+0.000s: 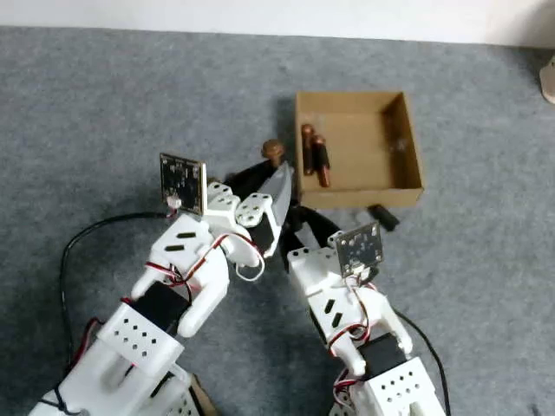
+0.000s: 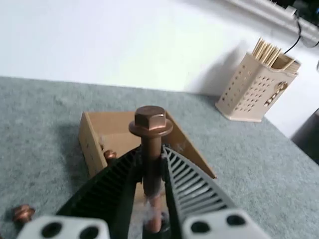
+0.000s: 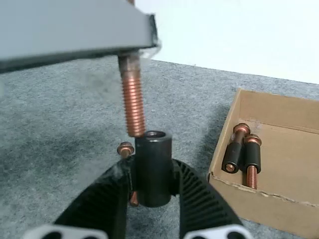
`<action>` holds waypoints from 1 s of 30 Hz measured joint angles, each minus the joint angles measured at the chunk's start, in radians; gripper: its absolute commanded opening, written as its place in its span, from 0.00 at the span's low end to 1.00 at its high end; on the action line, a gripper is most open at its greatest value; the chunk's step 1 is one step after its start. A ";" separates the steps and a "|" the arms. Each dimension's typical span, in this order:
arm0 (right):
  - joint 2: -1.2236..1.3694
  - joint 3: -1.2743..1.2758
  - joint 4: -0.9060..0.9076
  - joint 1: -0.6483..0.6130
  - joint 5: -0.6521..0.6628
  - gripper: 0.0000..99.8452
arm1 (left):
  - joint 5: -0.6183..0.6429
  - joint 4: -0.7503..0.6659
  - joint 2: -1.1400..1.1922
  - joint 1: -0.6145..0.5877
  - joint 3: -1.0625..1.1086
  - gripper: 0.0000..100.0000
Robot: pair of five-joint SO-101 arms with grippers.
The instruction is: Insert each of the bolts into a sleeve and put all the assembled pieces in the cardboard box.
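Observation:
My left gripper (image 2: 151, 158) is shut on a copper bolt (image 2: 151, 134), held head up beside the cardboard box (image 1: 404, 139). My right gripper (image 3: 152, 172) is shut on a black sleeve (image 3: 152, 164) standing upright just below. The bolt's threaded end (image 3: 132, 107) hangs right at the rim of the sleeve's hole, slightly off to one side. In the high view the left gripper (image 1: 277, 186) and right gripper (image 1: 297, 222) meet close to the box's near left corner. Two assembled pieces (image 1: 314, 154) lie inside the box (image 3: 279, 124) along its left wall.
Another black sleeve (image 1: 383, 217) lies on the grey carpet in front of the box. A loose bolt (image 3: 125, 148) lies on the carpet behind my right gripper, also seen as the loose bolt (image 2: 22, 213). A perforated holder of wooden sticks (image 2: 258, 85) stands farther off.

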 measured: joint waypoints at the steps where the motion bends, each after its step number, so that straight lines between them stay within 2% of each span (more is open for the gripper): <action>1: 0.000 0.000 0.000 -0.003 0.000 0.01 | 0.003 -0.018 0.000 0.000 0.009 0.00; 6: 0.000 0.000 0.000 -0.034 0.000 0.01 | 0.003 -0.055 0.000 0.005 0.017 0.00; 30: 0.000 0.000 0.000 -0.038 0.000 0.01 | 0.005 -0.058 -0.014 0.026 0.055 0.00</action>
